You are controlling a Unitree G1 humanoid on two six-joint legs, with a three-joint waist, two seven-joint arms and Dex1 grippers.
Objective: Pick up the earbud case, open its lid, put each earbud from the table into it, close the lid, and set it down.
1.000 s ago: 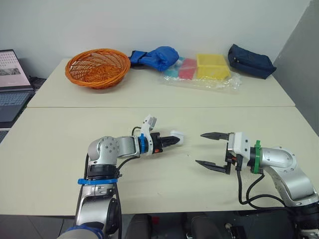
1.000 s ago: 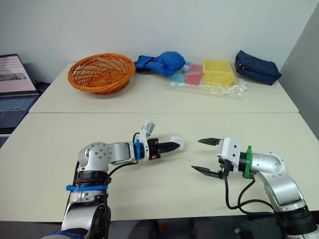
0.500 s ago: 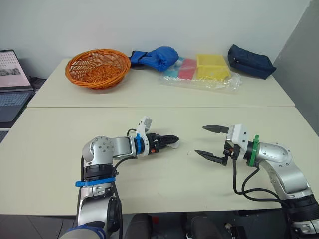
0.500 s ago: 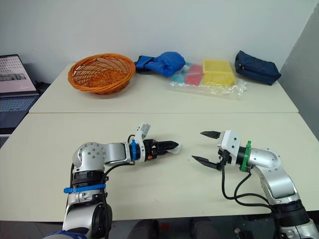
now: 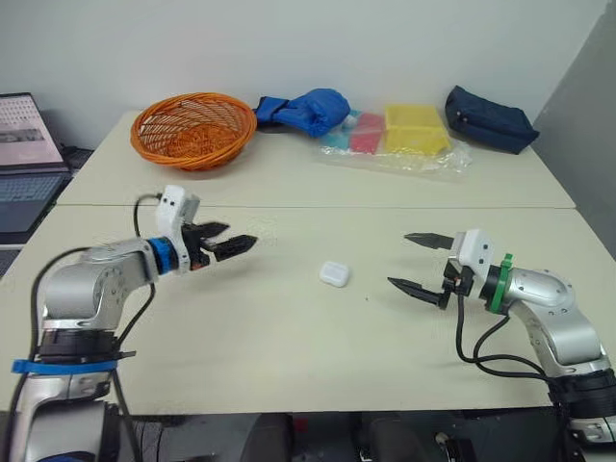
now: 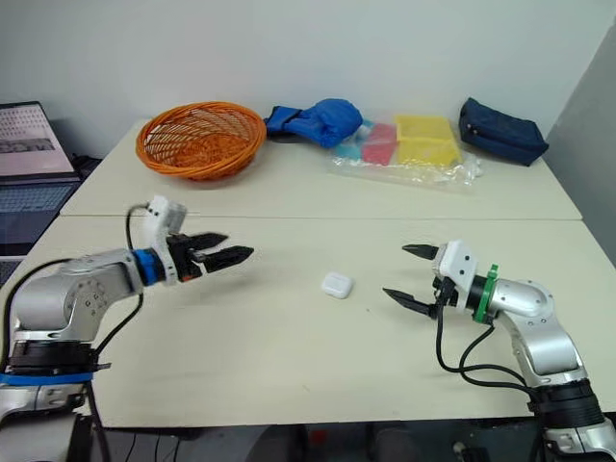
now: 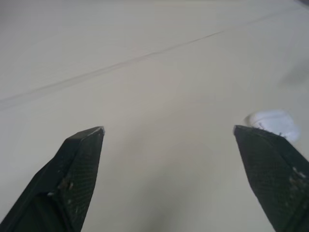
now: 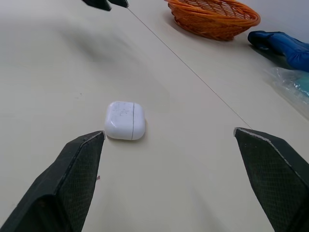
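The white earbud case lies on the cream table with its lid shut, roughly midway between my two arms. My left gripper is open and empty, hanging over the table well to the left of the case. In the left wrist view the case peeks out just beyond one fingertip. My right gripper is open and empty, a short way to the right of the case and pointing at it. The right wrist view has the case lying ahead of the open fingers, nearer one fingertip.
On the far table stand an orange wicker basket, a blue cloth bundle, a yellow box on clear plastic, and a dark blue pouch. A laptop sits off the left edge. A seam divides the two tables.
My left gripper has opened, let go of the earbud case and drawn back to the left. The case now rests on the table. My right gripper has moved a little toward the back of the table.
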